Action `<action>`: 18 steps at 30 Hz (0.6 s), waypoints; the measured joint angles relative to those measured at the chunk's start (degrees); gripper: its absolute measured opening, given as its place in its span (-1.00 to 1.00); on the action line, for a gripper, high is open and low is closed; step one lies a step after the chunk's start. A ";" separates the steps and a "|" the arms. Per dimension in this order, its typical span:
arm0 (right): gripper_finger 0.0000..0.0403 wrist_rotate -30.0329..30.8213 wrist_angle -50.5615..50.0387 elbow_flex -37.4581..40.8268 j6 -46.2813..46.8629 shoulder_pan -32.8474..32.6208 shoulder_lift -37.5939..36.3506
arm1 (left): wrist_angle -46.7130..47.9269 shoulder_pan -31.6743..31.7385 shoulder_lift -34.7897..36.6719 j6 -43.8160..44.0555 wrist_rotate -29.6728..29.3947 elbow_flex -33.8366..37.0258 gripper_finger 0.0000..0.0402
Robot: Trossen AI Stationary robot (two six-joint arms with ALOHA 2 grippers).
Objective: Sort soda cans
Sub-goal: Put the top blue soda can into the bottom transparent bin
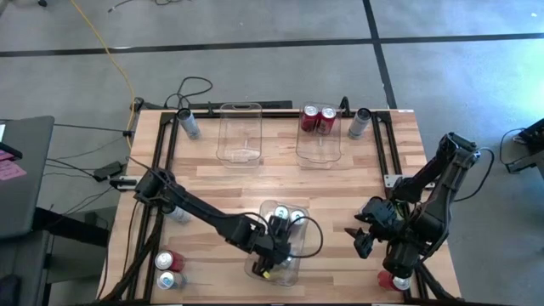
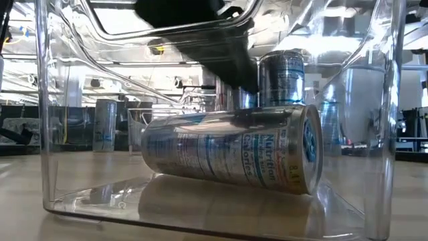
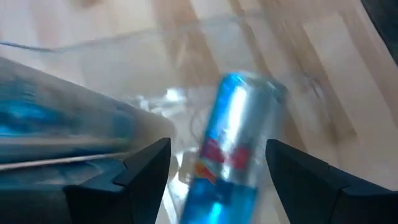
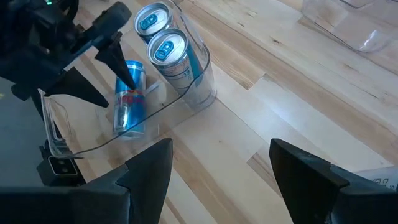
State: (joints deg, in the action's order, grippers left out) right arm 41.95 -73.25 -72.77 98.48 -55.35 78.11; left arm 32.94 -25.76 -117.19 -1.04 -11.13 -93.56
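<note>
A clear bin (image 1: 299,265) stands near the table's near edge. Two silver-blue cans (image 4: 163,38) stand upright at its far end. A blue can (image 4: 129,104) lies on its side on the bin floor; it also shows in the low view (image 2: 234,150) and the left wrist view (image 3: 233,137). My left gripper (image 1: 274,250) hangs open inside the bin, just above this can, with a finger on either side (image 3: 217,149). My right gripper (image 1: 362,238) waits open over bare table to the bin's right.
Two more clear bins (image 1: 240,136) (image 1: 321,146) stand at the far edge, and two red cans (image 1: 317,117) are at the right one. Silver cans (image 1: 187,123) (image 1: 359,123) stand at the far corners. Red and silver cans (image 1: 168,269) stand near left, and a red can (image 1: 389,280) near right.
</note>
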 joint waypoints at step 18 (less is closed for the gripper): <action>0.42 -0.15 -0.39 0.00 -0.92 1.29 0.00 | 2.03 0.38 -0.09 -6.54 3.67 0.09 0.28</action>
State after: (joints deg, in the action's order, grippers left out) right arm 41.80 -73.65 -72.77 97.55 -54.06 78.11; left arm 34.97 -25.38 -117.27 -7.58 -7.46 -93.47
